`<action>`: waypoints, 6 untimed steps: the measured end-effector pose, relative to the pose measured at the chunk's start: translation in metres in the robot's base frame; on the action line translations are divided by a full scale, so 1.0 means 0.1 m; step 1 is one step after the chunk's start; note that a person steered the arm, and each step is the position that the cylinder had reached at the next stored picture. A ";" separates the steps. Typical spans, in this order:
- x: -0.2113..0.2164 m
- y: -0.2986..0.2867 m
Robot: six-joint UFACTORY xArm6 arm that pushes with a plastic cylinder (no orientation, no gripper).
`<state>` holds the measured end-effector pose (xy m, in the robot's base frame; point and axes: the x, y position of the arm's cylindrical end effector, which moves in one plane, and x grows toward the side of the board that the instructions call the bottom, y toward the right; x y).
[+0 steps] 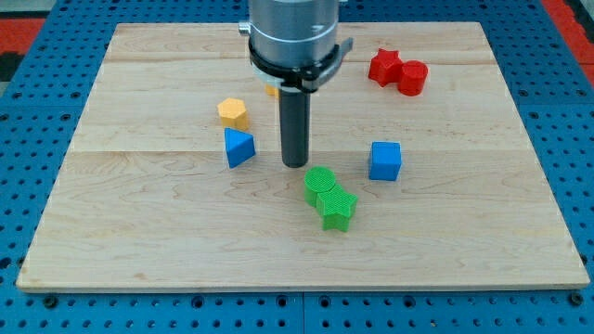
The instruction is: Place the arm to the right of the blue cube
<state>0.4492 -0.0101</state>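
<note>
While the rod stands upright near the board's [139,223] middle, my tip [295,165] rests on bare wood between two blue blocks.

Arm: grey cylindrical housing [293,37] enters from the top edge; dark rod below it. It carries no gripper, so nothing opens, closes or clamps; the tip touches no block.

Blue cube [385,160]: right of centre, well apart from the tip, which lies to its left at about the same level. It touches no other block.

Blue triangular block [238,147]: left of the tip, near it, not touching.

Yellow block [234,113], roughly hexagonal: just above the blue triangular block, toward the top-left corner, close to it; contact cannot be told.

Second yellow block [270,90]: only a sliver shows behind the housing; shape cannot be told.

Green cylinder [320,184]: just below and slightly right of the tip, close to it, with a narrow gap.

Green star [337,209]: touching the green cylinder on the side nearer the bottom edge.

Red star [384,67] and red cylinder [412,78]: together near the top-right corner, touching each other, well apart from everything else.

Surround: blue pegboard [37,121] on all sides of the board.
</note>
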 end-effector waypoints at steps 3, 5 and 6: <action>-0.65 1.17; 0.08 1.96; 0.31 1.75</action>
